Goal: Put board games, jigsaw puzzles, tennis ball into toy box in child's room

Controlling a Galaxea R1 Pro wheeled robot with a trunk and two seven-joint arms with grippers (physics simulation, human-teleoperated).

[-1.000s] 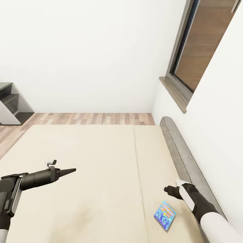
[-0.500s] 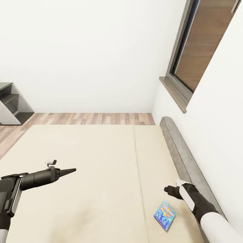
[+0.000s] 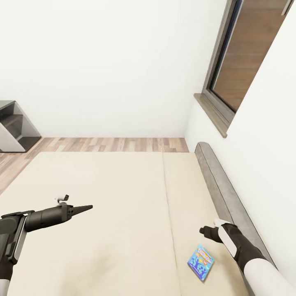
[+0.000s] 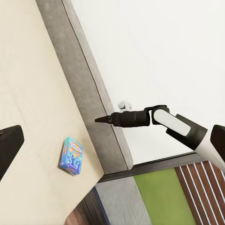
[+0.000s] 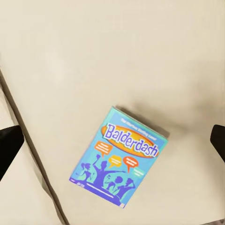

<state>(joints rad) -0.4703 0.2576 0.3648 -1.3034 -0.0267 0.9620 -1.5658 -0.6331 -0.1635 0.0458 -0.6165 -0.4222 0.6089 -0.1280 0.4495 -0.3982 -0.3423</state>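
A small blue board game (image 3: 201, 262) lettered Balderdash lies flat on the cream bed (image 3: 123, 185), close to the grey headboard (image 3: 222, 193). My right gripper (image 3: 202, 231) hovers just beyond the box, apart from it. In the right wrist view the box (image 5: 121, 157) lies between the widely spread fingertips (image 5: 9, 143), so that gripper is open and holds nothing. My left gripper (image 3: 89, 208) hangs over the mattress's left part, far from the box. Its fingertips (image 4: 9, 145) are also spread wide in the left wrist view, which takes in the box (image 4: 71, 155) and my right arm.
A dark-framed window (image 3: 230, 74) is set in the white wall above the headboard. A grey shelf unit (image 3: 14, 125) stands at the far left on the wood plank floor (image 3: 102, 144) beyond the bed.
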